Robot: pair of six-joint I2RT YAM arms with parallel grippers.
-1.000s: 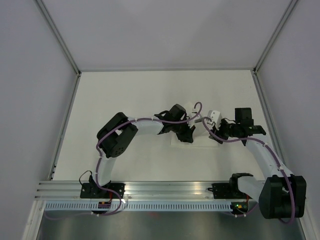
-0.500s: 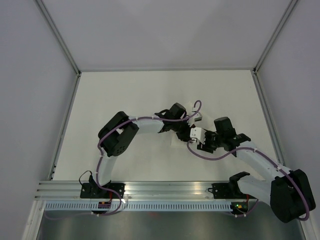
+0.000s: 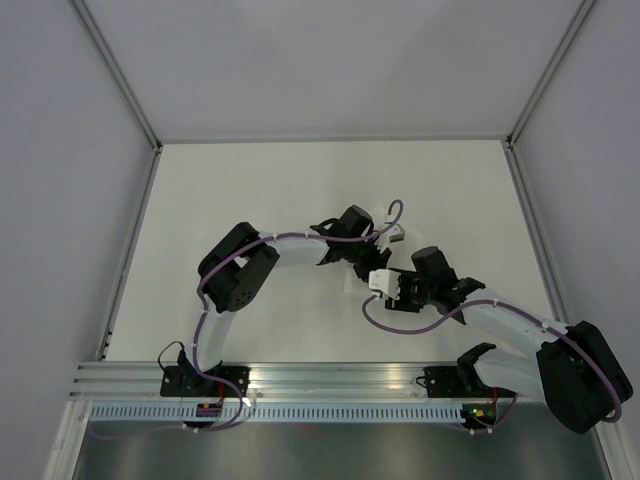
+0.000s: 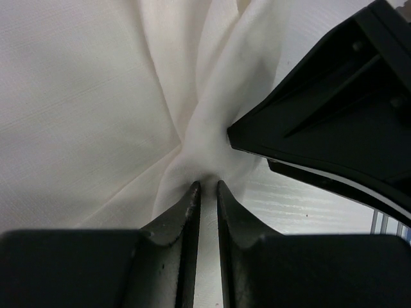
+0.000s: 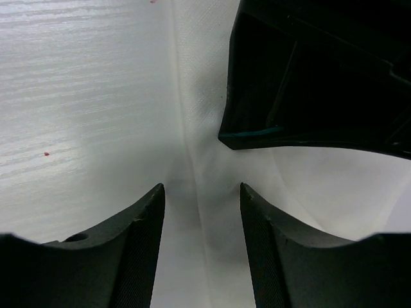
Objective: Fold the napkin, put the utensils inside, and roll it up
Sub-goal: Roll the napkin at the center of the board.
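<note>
On the table (image 3: 250, 190), left jaws pinch the napkin (image 4: 96, 96); right jaws spread.

Napkin (image 4: 83, 96) off-white; fingers (image 4: 176, 221) black; tabletop (image 5: 77, 96) white, faint streaks.

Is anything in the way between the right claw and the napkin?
Nothing visible does. The right gripper has its open jaws straddling a fold of the napkin; the left gripper, pinching the same cloth, sits beyond.

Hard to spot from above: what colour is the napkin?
The napkin is white; left wrist view shows it best.
</note>
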